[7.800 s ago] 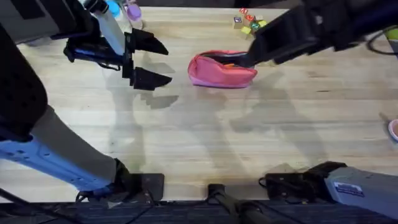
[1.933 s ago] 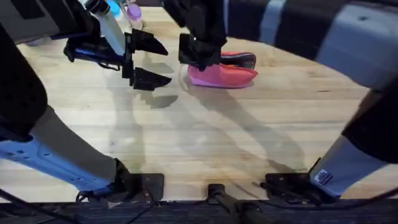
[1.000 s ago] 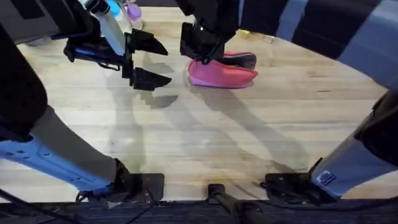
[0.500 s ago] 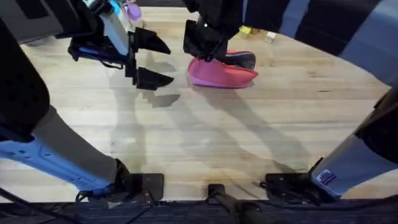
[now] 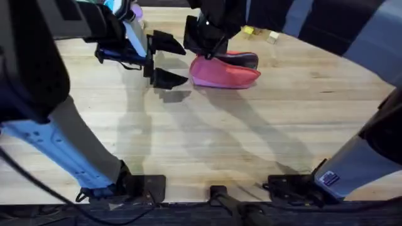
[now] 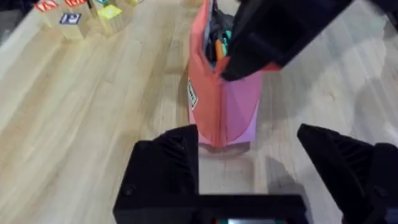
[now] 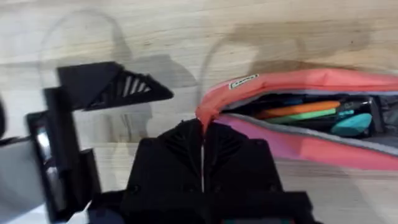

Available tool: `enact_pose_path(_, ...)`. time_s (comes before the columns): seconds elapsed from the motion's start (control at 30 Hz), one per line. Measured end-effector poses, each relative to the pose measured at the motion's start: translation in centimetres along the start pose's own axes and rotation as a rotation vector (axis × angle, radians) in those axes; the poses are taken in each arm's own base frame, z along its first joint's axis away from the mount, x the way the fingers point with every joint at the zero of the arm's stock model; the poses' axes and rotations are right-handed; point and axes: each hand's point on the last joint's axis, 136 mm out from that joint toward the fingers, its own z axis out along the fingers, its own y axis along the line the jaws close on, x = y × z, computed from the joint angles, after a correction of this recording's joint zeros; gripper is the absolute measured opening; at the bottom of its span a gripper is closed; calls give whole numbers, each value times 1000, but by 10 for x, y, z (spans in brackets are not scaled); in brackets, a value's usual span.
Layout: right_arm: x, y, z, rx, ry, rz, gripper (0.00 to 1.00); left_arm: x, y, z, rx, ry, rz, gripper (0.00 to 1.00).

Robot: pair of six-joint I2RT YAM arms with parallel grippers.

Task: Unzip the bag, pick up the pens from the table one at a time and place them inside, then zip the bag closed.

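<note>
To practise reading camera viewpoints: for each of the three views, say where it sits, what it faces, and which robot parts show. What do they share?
Overhead: above the bases, looking down and forward at the table; both arms show.
Left wrist: faces the bag end-on; left gripper open.
Right wrist: right gripper pinches the bag's end; pens inside.
Shared: the bag.

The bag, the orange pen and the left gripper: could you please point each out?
bag point(image 5: 221, 75), overhead view, on its pink side.
orange pen point(image 7: 298, 109), right wrist view, on its barrel inside the bag.
left gripper point(image 6: 261, 165), left wrist view, midway between its fingertips.
</note>
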Motion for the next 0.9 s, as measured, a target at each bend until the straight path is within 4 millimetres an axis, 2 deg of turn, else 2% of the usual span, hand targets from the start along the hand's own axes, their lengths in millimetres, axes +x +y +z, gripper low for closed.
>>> enact_pose_path(0.2, -2, 2, 0, -7, -6, 2, 31, 12, 5, 18, 30, -57, -65, 993)
enact_pose_path(0.47, -3, 3, 0, -12, -11, 3, 31, 2, 11, 30, 46, -161, -50, 993)
enact_pose_path(0.8, -3, 3, 0, -12, -12, 4, 30, 0, 12, 48, 74, -128, -96, 996)
enact_pose_path(0.87, -3, 3, 0, -12, -12, 4, 31, 1, 12, 50, 76, -119, -101, 962)
enact_pose_path(0.9, -3, 3, 0, -12, -12, 4, 31, 1, 12, 51, 78, -117, -103, 909)
